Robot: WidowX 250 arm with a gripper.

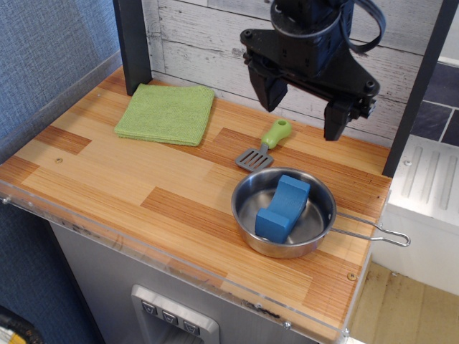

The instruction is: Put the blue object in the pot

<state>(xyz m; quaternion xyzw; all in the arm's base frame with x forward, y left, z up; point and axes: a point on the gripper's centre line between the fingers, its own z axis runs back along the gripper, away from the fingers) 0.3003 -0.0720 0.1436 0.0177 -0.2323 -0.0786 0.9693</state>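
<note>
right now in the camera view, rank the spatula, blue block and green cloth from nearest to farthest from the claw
1. Spatula, just below the open claw, behind the pot.
2. Blue block, lower down, resting inside the pot.
3. Green cloth, off to the left at the back of the counter.

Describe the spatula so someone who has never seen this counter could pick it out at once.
Start at the wooden counter and find the shiny steel pot near its right front corner. Just behind the pot, toward the plank wall, lies the spatula. It is the only thin tool there, with a slotted grey blade and a bright green handle, unlike the flat green cloth.
</note>
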